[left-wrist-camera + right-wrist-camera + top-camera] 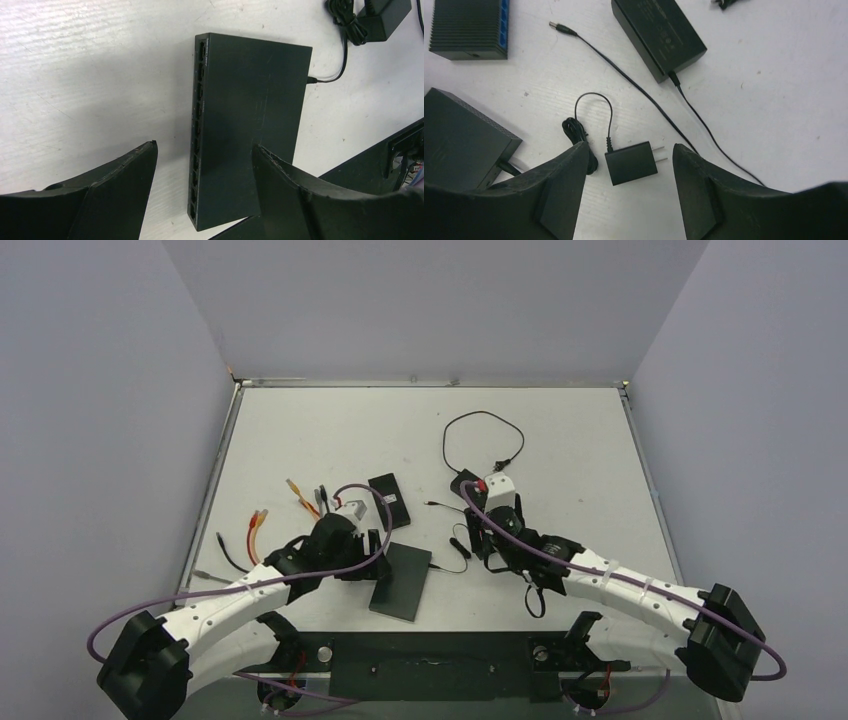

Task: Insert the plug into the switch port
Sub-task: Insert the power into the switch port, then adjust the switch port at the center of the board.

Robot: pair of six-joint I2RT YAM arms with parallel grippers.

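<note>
Some table (75, 75) room along switch's (250, 115) port edge.

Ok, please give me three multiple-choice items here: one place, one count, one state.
1. How is the left gripper over the network switch? A open; B shut on nothing; C shut on the switch.
2. Where lies the wall adapter? A on the switch; B in the left gripper; C on the table, between the fingers of the right gripper.
3. How many prongs has it? A one; B two; C three.
Answers: A, its fingers stand apart; C, it lies untouched there; B, two pins stick out.
</note>
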